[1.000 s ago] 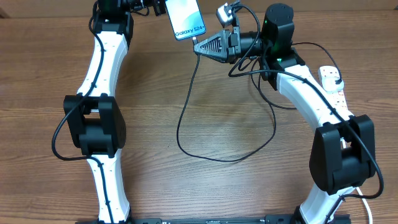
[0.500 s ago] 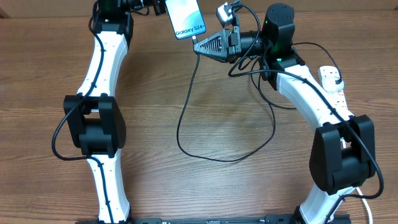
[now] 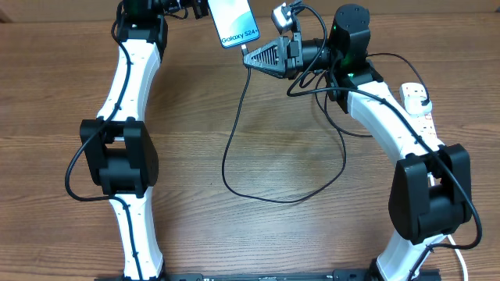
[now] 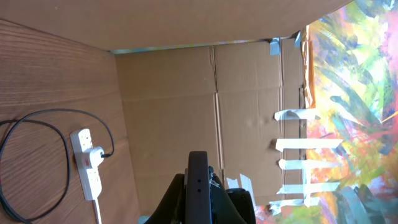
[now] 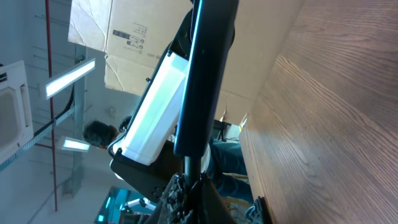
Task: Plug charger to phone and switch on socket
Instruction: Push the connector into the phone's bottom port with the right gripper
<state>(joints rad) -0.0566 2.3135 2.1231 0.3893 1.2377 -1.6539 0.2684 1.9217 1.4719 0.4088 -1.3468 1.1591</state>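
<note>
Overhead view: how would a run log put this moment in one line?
left gripper: shut on phone | right gripper: shut on charger, tip at phone's edge | socket: untouched

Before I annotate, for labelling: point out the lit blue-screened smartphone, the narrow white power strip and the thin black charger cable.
Lit smartphone (image 3: pixel 233 22), overhead, screen middle.
White power strip (image 4: pixel 89 174), left wrist, body.
Black charger cable (image 3: pixel 223 165), overhead, loop's left bend.
</note>
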